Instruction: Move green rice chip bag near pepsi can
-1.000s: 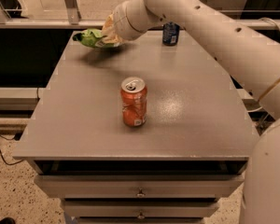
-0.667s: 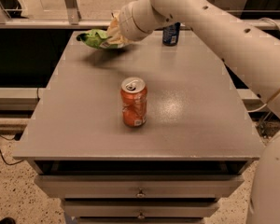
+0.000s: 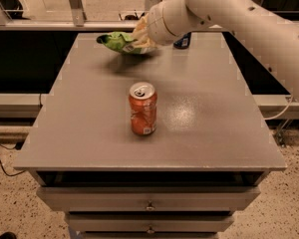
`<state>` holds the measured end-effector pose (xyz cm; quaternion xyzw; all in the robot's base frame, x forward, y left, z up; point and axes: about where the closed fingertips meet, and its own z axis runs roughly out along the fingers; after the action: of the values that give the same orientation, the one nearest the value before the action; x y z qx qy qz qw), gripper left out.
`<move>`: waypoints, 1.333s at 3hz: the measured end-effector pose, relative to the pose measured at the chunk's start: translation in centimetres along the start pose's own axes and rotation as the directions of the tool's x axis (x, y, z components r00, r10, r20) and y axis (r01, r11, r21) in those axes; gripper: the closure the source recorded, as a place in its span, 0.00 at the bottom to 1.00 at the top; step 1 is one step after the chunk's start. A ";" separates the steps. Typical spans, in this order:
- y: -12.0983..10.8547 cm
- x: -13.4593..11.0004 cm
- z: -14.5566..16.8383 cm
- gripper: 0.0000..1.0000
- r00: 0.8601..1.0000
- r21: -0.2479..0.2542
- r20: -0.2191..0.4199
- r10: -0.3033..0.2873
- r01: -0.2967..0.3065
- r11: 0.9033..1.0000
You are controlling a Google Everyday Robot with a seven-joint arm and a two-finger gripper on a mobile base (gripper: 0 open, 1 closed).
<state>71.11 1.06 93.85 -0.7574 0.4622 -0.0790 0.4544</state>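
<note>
The green rice chip bag (image 3: 118, 42) is held above the far part of the table, with its shadow on the top below it. My gripper (image 3: 141, 38) is shut on the bag's right end and carries it. The pepsi can (image 3: 182, 42) stands at the far edge, mostly hidden behind my arm, a short way right of the bag.
An orange can (image 3: 143, 108) stands upright in the middle of the grey table (image 3: 214, 133). My white arm (image 3: 229, 9) reaches in from the upper right. Drawers (image 3: 149, 203) sit under the table front. A rail runs behind the far edge.
The gripper has carried the bag to the right, from the far left corner toward the pepsi can.
</note>
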 end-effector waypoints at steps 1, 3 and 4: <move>0.8 1.1 -2.4 1.00 0.999 0.005 -0.013 0.034 -0.034 0.999; 2.1 3.3 -8.0 1.00 0.994 0.037 -0.075 0.085 -0.082 0.996; 2.2 4.4 -11.0 1.00 0.988 0.071 -0.118 0.104 -0.096 0.993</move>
<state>66.22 -9.44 97.18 -0.7120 0.5237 -0.1170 0.4530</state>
